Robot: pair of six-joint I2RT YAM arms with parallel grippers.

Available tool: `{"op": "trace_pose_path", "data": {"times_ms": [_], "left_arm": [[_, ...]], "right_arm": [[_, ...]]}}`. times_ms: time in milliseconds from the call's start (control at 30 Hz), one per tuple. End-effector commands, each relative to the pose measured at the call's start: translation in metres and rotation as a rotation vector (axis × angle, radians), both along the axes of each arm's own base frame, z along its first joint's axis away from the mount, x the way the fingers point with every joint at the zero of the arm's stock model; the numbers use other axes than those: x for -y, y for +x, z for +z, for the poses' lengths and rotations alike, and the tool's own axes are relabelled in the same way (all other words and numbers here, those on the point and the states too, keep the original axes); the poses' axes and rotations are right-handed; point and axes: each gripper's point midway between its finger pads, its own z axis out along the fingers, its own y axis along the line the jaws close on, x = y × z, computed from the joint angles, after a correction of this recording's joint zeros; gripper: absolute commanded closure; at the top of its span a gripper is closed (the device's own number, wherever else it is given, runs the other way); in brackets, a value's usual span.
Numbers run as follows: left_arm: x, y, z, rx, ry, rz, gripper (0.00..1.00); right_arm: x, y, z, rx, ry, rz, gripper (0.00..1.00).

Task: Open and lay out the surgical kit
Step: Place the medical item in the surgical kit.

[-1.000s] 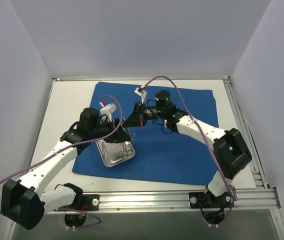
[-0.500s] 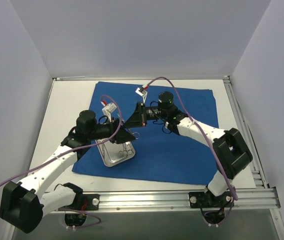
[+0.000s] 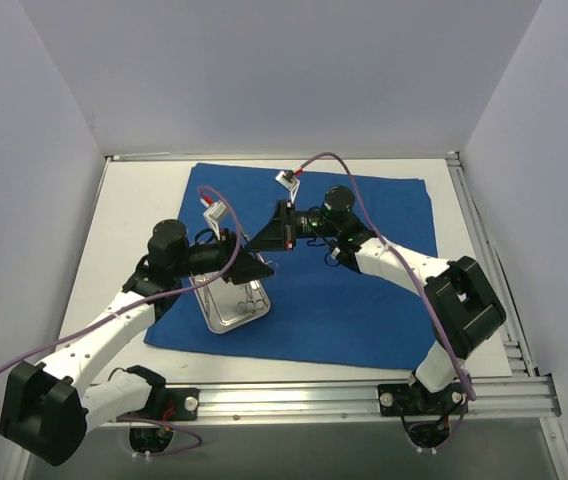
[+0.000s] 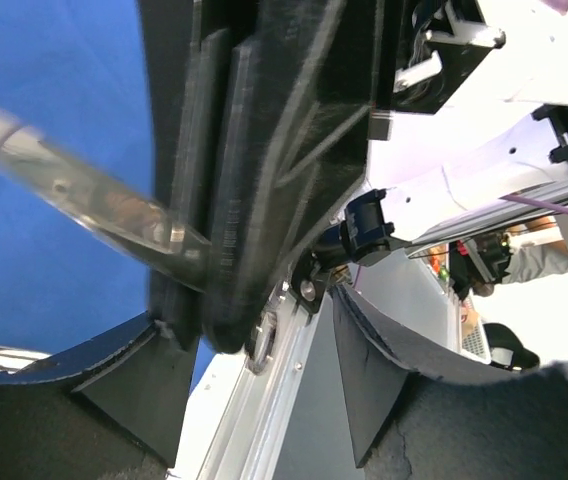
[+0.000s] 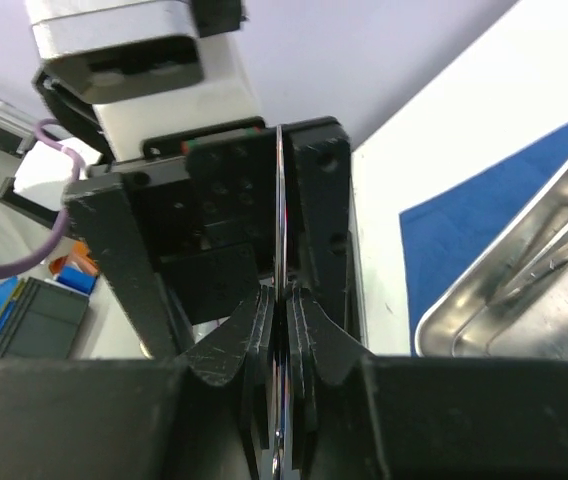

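– Blue is the main colour, isn't it? Where does the kit lie against the grippers?
– Yes. One royal-blue cloth [image 3: 364, 290] is spread flat on the white table [image 3: 134, 210]. One shiny steel tray [image 3: 226, 318] sits on the near left part of the cloth. Both grippers meet tip to tip just above the tray's far end.
– What do they hold?
– The right gripper [image 5: 279, 320] is clamped tight on one thin metal instrument [image 4: 74, 195], seen edge-on between its pads and lifted clear of the tray. The left gripper [image 4: 254, 350] has its fingers spread well apart, with the right gripper's black fingers straight ahead of the gap. I cannot tell whether it touches the instrument.
– How many instruments in all?
– One is in the air. More thin metal pieces lie in the tray, too small and blurred to count.
– Anything in the way?
– The white left arm [image 3: 104, 335] and right arm [image 3: 404, 265] reach in from an aluminium rail [image 3: 364, 400] at the near edge, each trailing one purple cable [image 3: 322, 154]. From above, the left gripper hides the tray's far end. Pale walls [image 3: 264, 80] close in three sides.
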Motion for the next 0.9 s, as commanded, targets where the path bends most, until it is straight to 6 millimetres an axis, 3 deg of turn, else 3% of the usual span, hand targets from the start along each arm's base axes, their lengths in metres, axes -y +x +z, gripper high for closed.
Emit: {"op": "trace_pose_path", "data": {"times_ms": [0,67,100,133,167,200,267,300,367,500,567,867], "left_arm": [[0.004,0.001,0.018,0.062,-0.057,-0.028,0.37],[0.005,0.001,0.019,0.056,-0.064,-0.026,0.42],[0.005,0.001,0.019,0.053,-0.064,-0.025,0.51],[0.004,0.002,0.019,0.049,-0.064,-0.017,0.62],[0.004,0.004,0.018,0.049,-0.059,-0.006,0.84],[0.003,0.004,0.014,0.031,-0.044,0.007,0.97],[-0.002,0.014,0.010,0.040,-0.005,0.075,0.98],[-0.005,0.015,0.001,0.011,0.027,0.097,0.98],[-0.011,0.023,-0.003,0.014,0.062,0.162,0.98],[-0.020,0.029,-0.017,-0.010,0.129,0.230,0.98],[-0.026,0.031,-0.025,-0.034,0.181,0.260,0.98],[-0.022,0.034,-0.028,-0.052,0.197,0.252,0.98]], "right_arm": [[0.006,-0.007,0.043,0.096,0.141,0.016,1.00],[0.004,-0.004,0.045,0.081,0.165,0.009,1.00],[0.005,-0.006,0.052,0.076,0.189,0.009,1.00],[0.004,-0.002,0.050,0.067,0.188,-0.001,1.00],[0.004,0.000,0.049,0.063,0.184,-0.011,1.00],[0.001,0.009,0.037,0.051,0.135,-0.047,0.93],[0.000,0.016,0.035,0.087,0.081,-0.095,0.89],[0.000,0.025,0.010,0.010,-0.042,-0.155,0.84],[0.004,0.038,-0.005,0.128,-0.163,-0.224,0.76],[0.016,0.054,-0.018,0.181,-0.371,-0.345,0.61],[0.022,0.064,-0.023,0.222,-0.440,-0.406,0.59],[0.000,0.054,-0.026,0.322,-0.527,-0.402,0.60]]}}
